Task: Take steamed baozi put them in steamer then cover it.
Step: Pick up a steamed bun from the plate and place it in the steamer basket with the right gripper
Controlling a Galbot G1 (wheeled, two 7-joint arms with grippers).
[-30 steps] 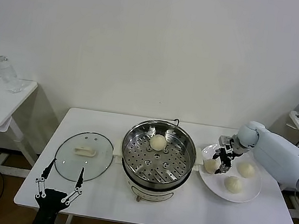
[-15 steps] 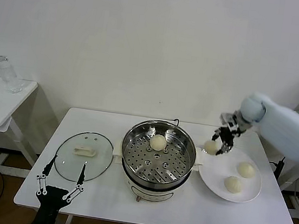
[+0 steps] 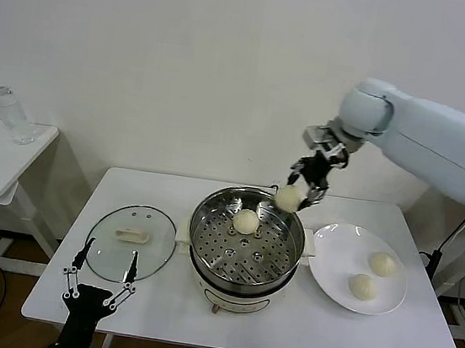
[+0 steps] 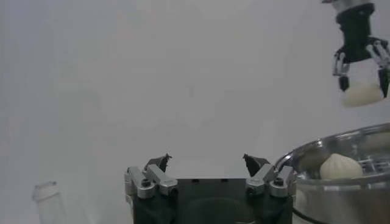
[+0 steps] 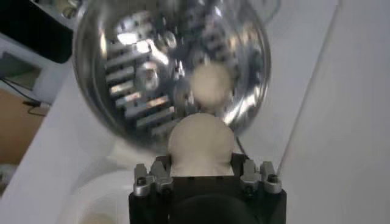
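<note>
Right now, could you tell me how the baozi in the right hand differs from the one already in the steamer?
The held baozi hangs in the right hand above the steamer rim; the steamer baozi rests on the perforated tray. One is gripped, the other lies free. Both are smooth, round and cream-white.

steamer [image 3: 245, 243] mouth uncovered, one baozi [image 3: 246, 221] on tray's far side

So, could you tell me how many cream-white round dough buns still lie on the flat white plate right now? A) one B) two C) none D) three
B: two buns lie on the plate, one sits in the steamer, and the right gripper holds the fourth.
</note>
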